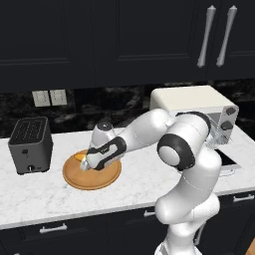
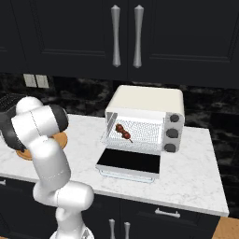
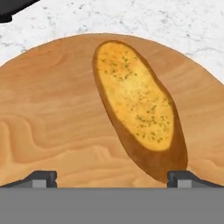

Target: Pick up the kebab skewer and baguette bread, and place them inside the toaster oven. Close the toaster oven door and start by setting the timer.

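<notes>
Toaster (image 1: pixel 31 145), dark grey with two slots, stands at the left end of the white marble desk (image 1: pixel 40 194). Just to its right lies a round wooden plate (image 1: pixel 92 175), and the baguette bread (image 3: pixel 138 108) rests on it, a golden oval loaf lying at a slant across the grain in the hand view; in the left base view only a yellow-orange end of it (image 1: pixel 79 157) peeks out beside the hand. The pincer (image 1: pixel 85 166) hangs low over the plate, and in the hand view it (image 3: pixel 113 177) stands wide open, with one fingertip (image 3: pixel 41 178) over bare wood and the other (image 3: pixel 186 178) right by the near end of the loaf; whether it touches the crust cannot be told. Further right, the white arm (image 1: pixel 187 149) bends over the desk. At the right end stands the toaster oven (image 2: pixel 145 119), cream-white, with its toaster oven door (image 2: pixel 131 162) folded down flat toward the front. The kebab skewer (image 2: pixel 123 132) lies on the wire rack (image 2: pixel 140 133) inside, toward the left side. Three dark knobs (image 2: pixel 172 133) run down the oven's right face. Dark cabinets (image 2: pixel 126 37) hang above.
</notes>
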You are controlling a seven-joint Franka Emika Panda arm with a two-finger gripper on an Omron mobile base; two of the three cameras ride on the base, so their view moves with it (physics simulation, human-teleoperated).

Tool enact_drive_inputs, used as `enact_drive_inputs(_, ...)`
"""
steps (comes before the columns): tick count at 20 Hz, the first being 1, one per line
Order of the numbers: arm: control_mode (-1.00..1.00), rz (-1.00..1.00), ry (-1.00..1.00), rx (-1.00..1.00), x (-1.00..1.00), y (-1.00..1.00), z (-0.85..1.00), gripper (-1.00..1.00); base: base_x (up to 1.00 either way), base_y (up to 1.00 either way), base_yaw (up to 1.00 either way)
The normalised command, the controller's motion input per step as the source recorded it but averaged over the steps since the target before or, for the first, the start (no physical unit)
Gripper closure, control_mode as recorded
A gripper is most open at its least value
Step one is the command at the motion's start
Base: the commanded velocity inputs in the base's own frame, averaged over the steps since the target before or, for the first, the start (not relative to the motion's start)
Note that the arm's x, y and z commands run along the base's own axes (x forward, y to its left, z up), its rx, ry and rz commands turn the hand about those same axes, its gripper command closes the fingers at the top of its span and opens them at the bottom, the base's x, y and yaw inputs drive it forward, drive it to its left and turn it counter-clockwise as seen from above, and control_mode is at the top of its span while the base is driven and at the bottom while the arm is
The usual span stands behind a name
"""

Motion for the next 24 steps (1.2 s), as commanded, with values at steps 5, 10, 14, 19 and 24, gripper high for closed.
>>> enact_drive_inputs(5,-1.00,0.00,0.00,0.00,0.31,0.06,-0.12,-1.00,0.00,0.00,0.00)
enact_drive_inputs(10,-1.00,0.00,-0.01,0.00,0.46,0.00,-0.01,-1.00,0.00,0.00,0.00)
enact_drive_inputs(14,-1.00,0.00,0.00,0.00,0.29,0.01,-0.26,-1.00,0.00,0.00,0.00)
enact_drive_inputs(19,-1.00,0.01,0.00,0.00,0.03,0.04,-0.34,1.00,0.00,0.00,0.00)
enact_drive_inputs(24,-1.00,0.00,-0.03,0.00,-0.16,-0.09,0.19,1.00,0.00,0.00,0.00)
